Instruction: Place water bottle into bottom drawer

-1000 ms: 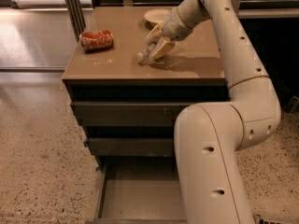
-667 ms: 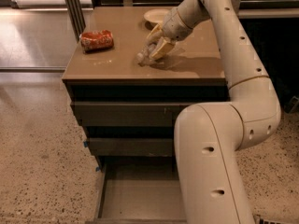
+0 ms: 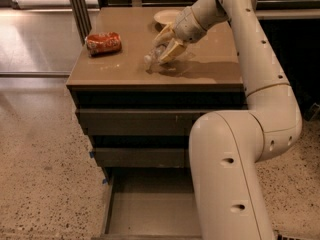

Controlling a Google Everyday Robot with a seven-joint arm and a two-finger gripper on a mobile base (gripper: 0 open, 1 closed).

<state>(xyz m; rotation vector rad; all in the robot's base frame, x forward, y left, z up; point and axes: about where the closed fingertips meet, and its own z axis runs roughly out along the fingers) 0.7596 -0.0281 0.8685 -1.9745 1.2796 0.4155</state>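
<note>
The water bottle (image 3: 153, 56), small, clear and crinkly with its white cap end to the left, lies tilted on the tan cabinet top (image 3: 125, 66). My gripper (image 3: 166, 45) reaches down from the right and is shut on the bottle, its tan fingers (image 3: 172, 50) on either side of the bottle's body. The bottle's lower end looks to be touching the top or just above it. The bottom drawer (image 3: 150, 214) is pulled out at the foot of the cabinet, a shallow grey-brown tray with a bare floor. My arm hides its right part.
A crushed red can (image 3: 103, 42) lies at the left of the cabinet top. A white bowl (image 3: 166, 16) sits at the back, just behind my gripper. Two shut drawers (image 3: 135, 121) are above the open one. Speckled floor lies to the left.
</note>
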